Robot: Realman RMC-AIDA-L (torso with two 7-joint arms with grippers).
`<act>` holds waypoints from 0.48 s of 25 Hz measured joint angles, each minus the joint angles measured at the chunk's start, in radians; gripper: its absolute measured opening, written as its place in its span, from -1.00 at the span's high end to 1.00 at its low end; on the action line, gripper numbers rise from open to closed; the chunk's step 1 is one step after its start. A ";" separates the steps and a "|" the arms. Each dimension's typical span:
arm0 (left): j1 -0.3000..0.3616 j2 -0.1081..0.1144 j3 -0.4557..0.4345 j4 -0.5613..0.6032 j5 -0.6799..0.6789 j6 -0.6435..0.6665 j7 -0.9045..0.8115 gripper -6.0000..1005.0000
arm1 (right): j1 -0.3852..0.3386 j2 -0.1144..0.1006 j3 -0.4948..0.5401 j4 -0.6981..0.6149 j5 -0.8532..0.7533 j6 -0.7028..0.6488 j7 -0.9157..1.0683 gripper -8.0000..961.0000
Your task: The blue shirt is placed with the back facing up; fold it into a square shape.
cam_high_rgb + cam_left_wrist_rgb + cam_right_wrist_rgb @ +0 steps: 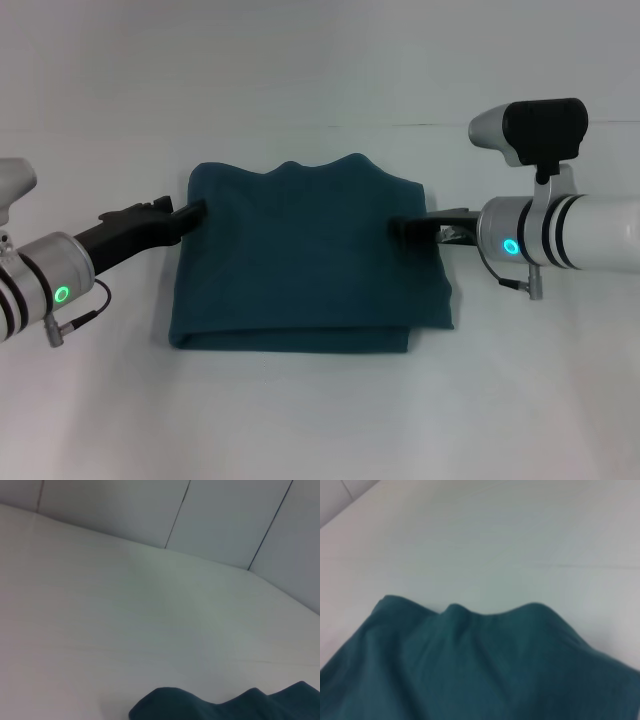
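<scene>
So the dark teal-blue soft knit shirt is sitting in the middle of the plain white tabletop, already folded into a roughly square bundle. The near edge shows stacked layers, with a thick fold running along it, and the right side sticks out a little past the layer below. The far edge isn't flat; it bumps up in a couple of soft humps, which both wrist views catch too.

The left end effector, black, comes in from the left and meets the shirt's left edge near the far corner. Its tip is right at or tucked into the fabric there, and honestly I can't tell if the fingers are open or pinched on cloth.

The right end effector, also black, reaches in from the right and sits over the upper right part of the shirt, tip on or in the fabric. It's shut, but I can't tell whether it's closed on anything.

Both arms sit low over the tabletop, with ring lights glowing on their wrists, green on the left and cyan-blue on the right. Behind the tabletop is a pale panelled wall.
</scene>
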 joint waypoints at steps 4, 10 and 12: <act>0.004 0.000 -0.003 -0.001 0.000 0.000 -0.001 -0.12 | -0.006 -0.003 0.000 -0.036 0.016 -0.018 -0.001 0.98; 0.004 0.000 -0.004 -0.001 0.000 0.000 -0.003 -0.12 | 0.012 -0.004 -0.007 -0.056 0.036 -0.016 -0.007 0.98; 0.002 0.000 -0.004 -0.001 0.000 0.000 -0.003 -0.11 | 0.028 -0.002 -0.025 -0.039 0.039 0.021 -0.013 0.98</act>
